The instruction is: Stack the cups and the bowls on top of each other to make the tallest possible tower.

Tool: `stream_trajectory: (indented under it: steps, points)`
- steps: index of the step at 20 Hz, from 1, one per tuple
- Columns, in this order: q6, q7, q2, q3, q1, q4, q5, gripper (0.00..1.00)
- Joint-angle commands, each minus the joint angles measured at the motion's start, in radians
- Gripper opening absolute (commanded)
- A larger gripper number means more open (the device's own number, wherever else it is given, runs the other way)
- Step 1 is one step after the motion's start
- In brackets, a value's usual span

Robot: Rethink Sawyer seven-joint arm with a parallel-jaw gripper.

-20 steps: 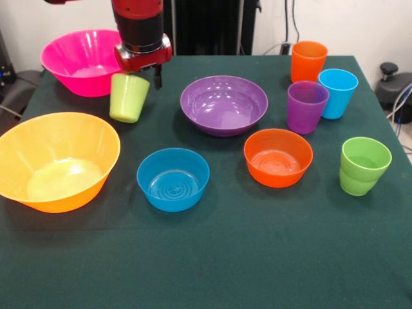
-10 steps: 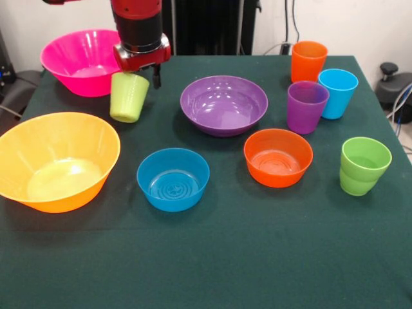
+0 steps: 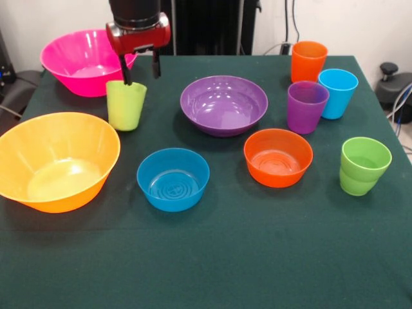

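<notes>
Hand [image 3: 141,69] hangs wide open over the lime-yellow cup [image 3: 125,105]; light, slick plastic, so you should pinch its rim wall.

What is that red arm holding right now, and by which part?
Nothing, it seems: the end effector hangs open just above the rim of the tilted lime-yellow cup.

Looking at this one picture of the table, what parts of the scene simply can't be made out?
- Front view: the arm above the hand is cut off by the top edge.
- Pink bowl: its right rim is hidden behind the hand.
- Orange cup: its base is hidden by the purple cup.
- Whether the hand touches the lime-yellow cup: unclear.
</notes>
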Motion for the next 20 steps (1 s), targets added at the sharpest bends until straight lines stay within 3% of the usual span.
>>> stream_trajectory:
  steps: [1, 10, 20]
  points:
    - [0.074, -0.280, -0.045, 0.085, 0.055, 0.020, 0.028, 1.00]
    - [0.033, -0.262, 0.010, 0.022, 0.066, 0.000, -0.074, 1.00]
    - [0.061, -0.267, 0.009, 0.033, 0.059, 0.004, -0.041, 1.00]
